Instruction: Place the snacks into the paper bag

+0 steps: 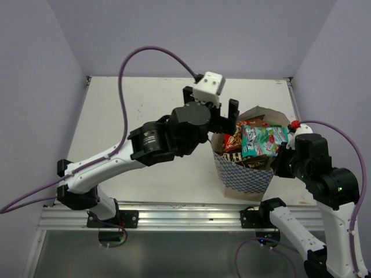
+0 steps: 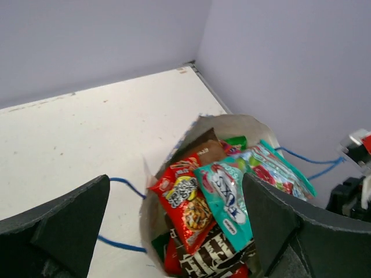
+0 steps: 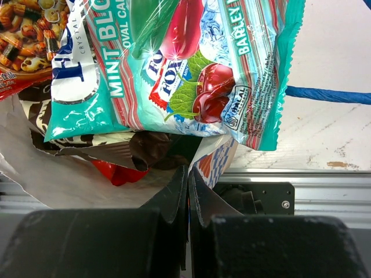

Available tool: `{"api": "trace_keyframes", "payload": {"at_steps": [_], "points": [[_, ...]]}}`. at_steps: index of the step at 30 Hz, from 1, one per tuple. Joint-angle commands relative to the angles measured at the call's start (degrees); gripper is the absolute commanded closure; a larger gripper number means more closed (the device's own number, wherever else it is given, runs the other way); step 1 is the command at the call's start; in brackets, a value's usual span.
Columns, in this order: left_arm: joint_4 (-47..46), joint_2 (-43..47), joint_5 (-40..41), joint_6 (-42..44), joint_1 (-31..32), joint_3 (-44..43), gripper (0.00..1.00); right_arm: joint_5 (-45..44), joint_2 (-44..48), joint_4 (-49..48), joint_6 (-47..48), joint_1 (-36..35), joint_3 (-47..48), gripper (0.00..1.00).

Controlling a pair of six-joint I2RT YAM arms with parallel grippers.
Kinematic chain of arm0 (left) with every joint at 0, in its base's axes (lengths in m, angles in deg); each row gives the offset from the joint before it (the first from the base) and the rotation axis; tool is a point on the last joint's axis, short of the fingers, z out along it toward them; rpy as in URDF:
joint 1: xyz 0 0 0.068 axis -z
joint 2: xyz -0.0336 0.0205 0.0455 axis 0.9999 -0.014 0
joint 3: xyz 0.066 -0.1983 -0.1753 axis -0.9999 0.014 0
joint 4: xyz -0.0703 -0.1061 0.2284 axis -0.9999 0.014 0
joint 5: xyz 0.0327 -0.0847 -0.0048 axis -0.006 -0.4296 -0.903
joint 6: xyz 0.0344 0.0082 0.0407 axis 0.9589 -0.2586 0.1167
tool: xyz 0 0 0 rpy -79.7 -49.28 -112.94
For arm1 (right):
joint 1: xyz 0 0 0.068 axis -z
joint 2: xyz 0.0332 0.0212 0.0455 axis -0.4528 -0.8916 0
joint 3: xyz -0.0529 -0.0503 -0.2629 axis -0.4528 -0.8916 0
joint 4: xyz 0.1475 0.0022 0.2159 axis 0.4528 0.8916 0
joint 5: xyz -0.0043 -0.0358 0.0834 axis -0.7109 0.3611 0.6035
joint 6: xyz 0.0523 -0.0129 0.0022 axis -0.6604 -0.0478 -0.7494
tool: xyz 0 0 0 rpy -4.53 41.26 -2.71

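Note:
The paper bag (image 1: 246, 176) stands at the table's near right, white with blue chequered sides, and it holds several snacks. A red packet (image 2: 188, 202), a teal mint-and-cherry packet and a brown packet stick out of its mouth. My left gripper (image 1: 210, 103) is open and empty well above and to the left of the bag, its fingers (image 2: 64, 226) wide apart. My right gripper (image 3: 188, 174) is shut on the bag's near-right rim (image 3: 217, 159), beside the teal packet (image 3: 191, 63).
Blue string handles (image 2: 124, 185) (image 3: 324, 94) hang outside the bag on the white table (image 1: 145, 104). An aluminium rail (image 1: 174, 217) runs along the near edge. Purple walls (image 1: 35, 87) close in the left, back and right sides.

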State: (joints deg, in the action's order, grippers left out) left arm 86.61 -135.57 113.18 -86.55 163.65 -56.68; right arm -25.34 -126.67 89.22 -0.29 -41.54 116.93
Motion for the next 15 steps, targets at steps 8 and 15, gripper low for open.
{"api": "trace_keyframes", "payload": {"at_steps": [8, 15], "points": [[3.33, 4.83, -0.61, -9.07, -6.16, 12.71, 0.0, 2.29, 0.05, -3.21, 0.99, -0.15, 0.9, 1.0], [2.53, 4.05, -5.89, -11.7, -6.25, 16.92, 0.0, 1.68, 0.67, -2.77, 0.72, -0.16, 0.9, 1.0]]}}
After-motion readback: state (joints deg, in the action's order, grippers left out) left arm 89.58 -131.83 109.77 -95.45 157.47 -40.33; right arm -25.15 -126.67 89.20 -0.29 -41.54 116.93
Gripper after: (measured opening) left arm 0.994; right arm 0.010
